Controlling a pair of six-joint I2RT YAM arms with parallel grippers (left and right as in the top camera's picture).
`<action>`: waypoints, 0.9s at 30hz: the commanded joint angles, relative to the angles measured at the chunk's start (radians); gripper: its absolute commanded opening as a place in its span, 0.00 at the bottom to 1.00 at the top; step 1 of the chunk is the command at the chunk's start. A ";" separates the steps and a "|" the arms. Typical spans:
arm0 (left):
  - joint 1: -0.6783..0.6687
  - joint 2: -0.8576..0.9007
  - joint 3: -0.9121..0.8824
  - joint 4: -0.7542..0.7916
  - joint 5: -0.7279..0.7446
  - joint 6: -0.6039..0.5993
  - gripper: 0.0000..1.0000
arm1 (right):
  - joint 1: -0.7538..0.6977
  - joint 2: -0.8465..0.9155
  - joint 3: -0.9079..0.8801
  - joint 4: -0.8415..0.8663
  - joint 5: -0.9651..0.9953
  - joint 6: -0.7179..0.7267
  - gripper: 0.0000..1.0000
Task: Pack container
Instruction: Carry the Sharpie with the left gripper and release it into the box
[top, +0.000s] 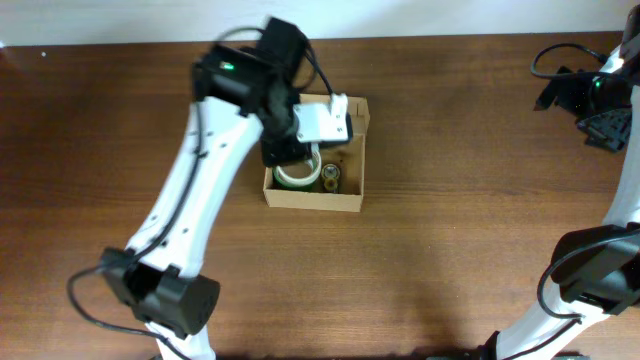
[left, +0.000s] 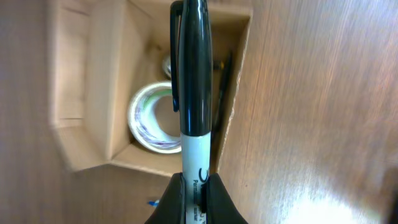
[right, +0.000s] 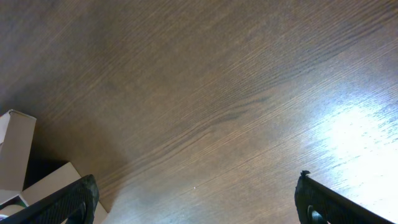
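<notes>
Placing the marker (left: 191, 81) well is the step, I judge. The left gripper (left: 196, 200) pinches its pale end, black cap pointing out over the box (left: 118, 74). Best to lower it lengthwise along the free wall, clear of the rim, and release low. The box sits mid-table, top open. Inside are a tape roll (left: 140, 124) lying flat and a small round item (top: 331, 178), unclear what. Well apart, the right gripper (right: 196, 194) hangs over the table (right: 217, 93), fingers spread, holding nothing.

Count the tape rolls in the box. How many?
1. The tape roll lies inside the cardboard box, under the marker that the left end effector holds over it. The arm covers part of the box from above, so another could be hidden.
</notes>
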 joint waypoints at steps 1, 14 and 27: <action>0.002 0.051 -0.106 0.053 -0.081 0.057 0.02 | -0.001 0.002 -0.005 0.000 -0.005 -0.003 0.99; 0.001 0.149 -0.212 0.233 -0.067 0.053 0.01 | -0.001 0.002 -0.005 0.000 -0.005 -0.003 0.99; 0.001 0.220 -0.216 0.201 -0.014 0.039 0.02 | -0.001 0.002 -0.005 0.000 -0.005 -0.003 0.99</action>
